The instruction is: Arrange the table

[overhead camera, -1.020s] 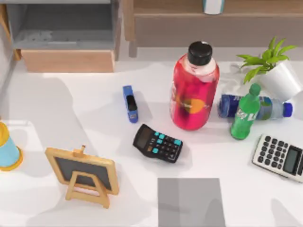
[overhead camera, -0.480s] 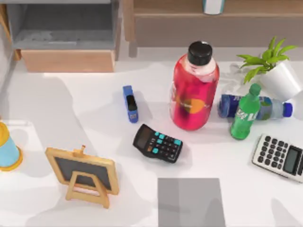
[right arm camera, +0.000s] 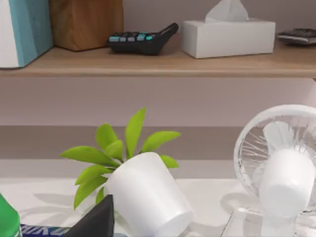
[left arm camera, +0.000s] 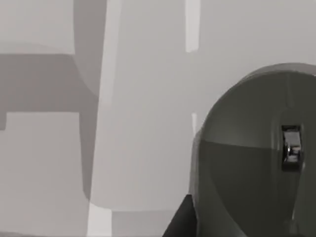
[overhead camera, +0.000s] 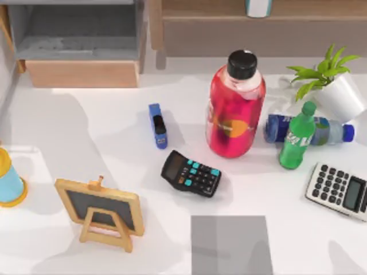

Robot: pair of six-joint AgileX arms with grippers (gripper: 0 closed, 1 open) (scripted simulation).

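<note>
The white table (overhead camera: 114, 143) carries scattered items. A big red bottle (overhead camera: 235, 114) stands at mid-right, with a green bottle (overhead camera: 297, 140) upright beside it and a blue bottle (overhead camera: 321, 130) lying behind that. A tilted white pot with a green plant (overhead camera: 338, 94) leans at the far right. A blue stapler (overhead camera: 157, 125) and a black calculator (overhead camera: 191, 173) lie near the middle, a white calculator (overhead camera: 339, 191) at the right edge. A dark wedge of my right gripper (right arm camera: 98, 222) sits close to the plant pot (right arm camera: 148, 197); a dark wedge of my left gripper (left arm camera: 180, 222) hangs over pale grey surfaces.
A small chalkboard easel (overhead camera: 102, 211) stands front left, a blue and yellow cup (overhead camera: 8, 180) at the left edge, a grey mat (overhead camera: 231, 243) front centre. The wooden shelf unit (overhead camera: 80, 40) lines the back. A white fan (right arm camera: 281, 168) stands beside the plant.
</note>
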